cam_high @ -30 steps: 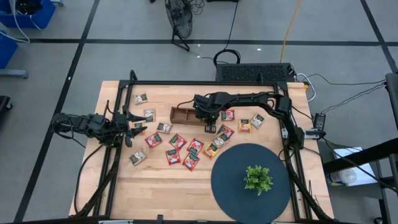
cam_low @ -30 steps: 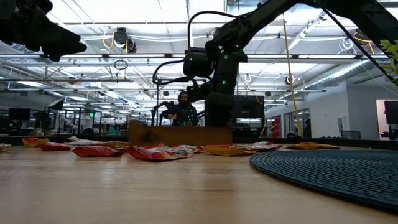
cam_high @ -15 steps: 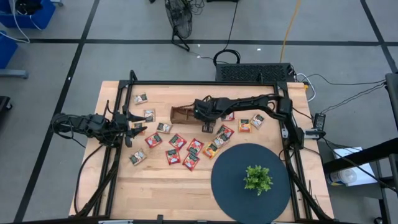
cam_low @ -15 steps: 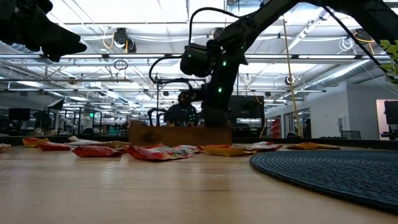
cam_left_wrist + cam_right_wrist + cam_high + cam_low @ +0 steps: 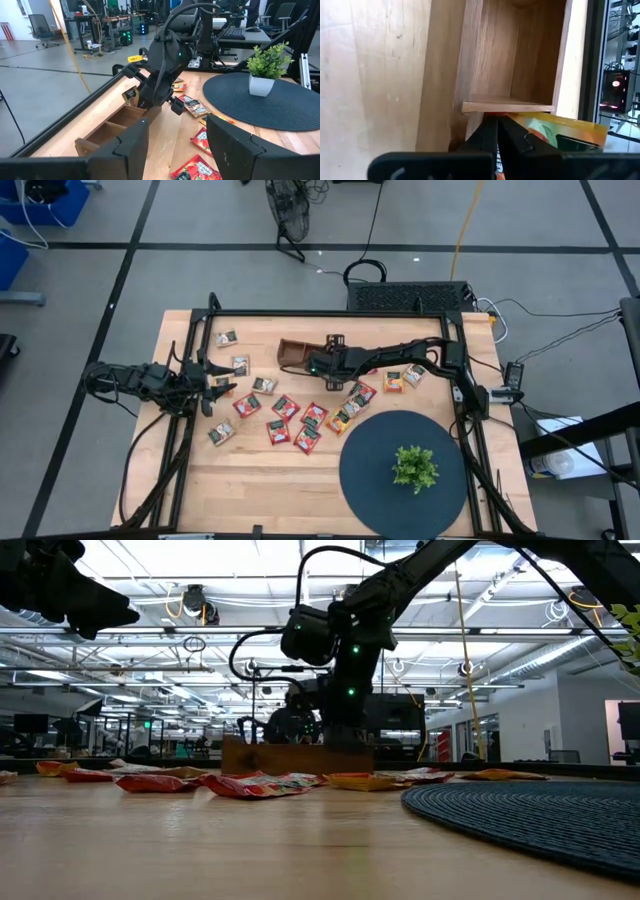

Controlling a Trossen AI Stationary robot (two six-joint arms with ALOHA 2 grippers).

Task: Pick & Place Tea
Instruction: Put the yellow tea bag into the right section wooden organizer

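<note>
The right end effector (image 5: 312, 366) pinches an orange sachet (image 5: 555, 131) over the tray (image 5: 293, 354), against a divider; the rest of the tea (image 5: 285, 408) lies scattered on the counter (image 5: 250, 480). This looks like the placing step: next, release into a compartment. The left end effector (image 5: 212, 380), fingers spread, waits at the counter's left edge.
</note>
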